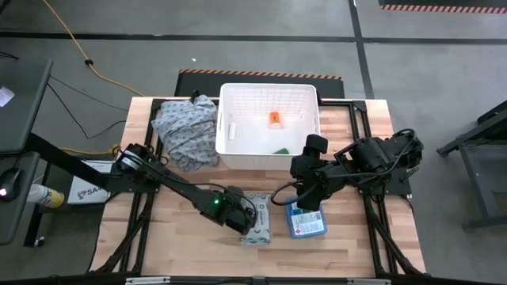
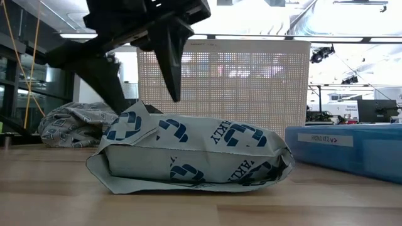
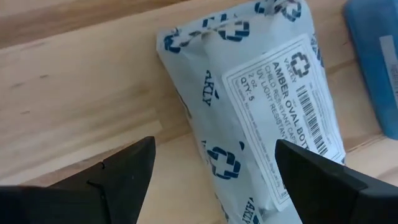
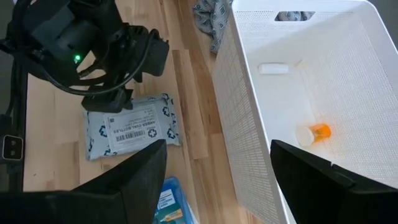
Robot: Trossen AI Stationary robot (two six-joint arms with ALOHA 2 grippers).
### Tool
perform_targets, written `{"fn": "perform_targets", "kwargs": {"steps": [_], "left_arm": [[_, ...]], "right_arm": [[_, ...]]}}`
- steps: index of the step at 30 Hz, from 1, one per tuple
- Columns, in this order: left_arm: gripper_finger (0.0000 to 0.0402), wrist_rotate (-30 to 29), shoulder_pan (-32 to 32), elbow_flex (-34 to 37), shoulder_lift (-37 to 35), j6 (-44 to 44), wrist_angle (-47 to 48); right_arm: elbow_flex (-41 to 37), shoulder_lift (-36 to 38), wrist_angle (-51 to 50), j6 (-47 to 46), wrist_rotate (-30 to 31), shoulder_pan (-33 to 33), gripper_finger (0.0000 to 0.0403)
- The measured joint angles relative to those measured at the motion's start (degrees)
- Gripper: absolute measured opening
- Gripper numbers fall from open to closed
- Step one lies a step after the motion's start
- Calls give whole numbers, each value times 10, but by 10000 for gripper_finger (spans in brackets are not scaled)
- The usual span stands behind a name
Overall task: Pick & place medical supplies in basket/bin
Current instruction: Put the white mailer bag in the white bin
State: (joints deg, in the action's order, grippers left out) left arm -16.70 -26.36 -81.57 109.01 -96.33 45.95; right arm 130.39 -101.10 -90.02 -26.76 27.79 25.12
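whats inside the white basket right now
In the basket: an orange white-capped bottle, a white tube and a green item partly hidden behind the near wall. Nothing else shows.

Bottle pack [image 1: 257,221] lies left of box [image 1: 306,221] (basket [image 1: 230,146] behind).

Bottle pack [image 1: 257,224] lies flat just beside the blue box [image 1: 306,221]; orange bottle [image 1: 272,119], white tube [image 1: 234,129] inside the white basket [image 1: 268,92].
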Motion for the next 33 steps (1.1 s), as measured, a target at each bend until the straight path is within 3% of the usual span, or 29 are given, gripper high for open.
{"fn": "perform_targets", "kwargs": {"steps": [13, 33], "left_arm": [[363, 25, 5, 46, 0, -2, -64], [362, 36, 5, 43, 39, -3, -119]], "right_arm": [[0, 0, 0, 2, 8, 0, 277], [0, 0, 3, 0, 12, 0, 277]]}}
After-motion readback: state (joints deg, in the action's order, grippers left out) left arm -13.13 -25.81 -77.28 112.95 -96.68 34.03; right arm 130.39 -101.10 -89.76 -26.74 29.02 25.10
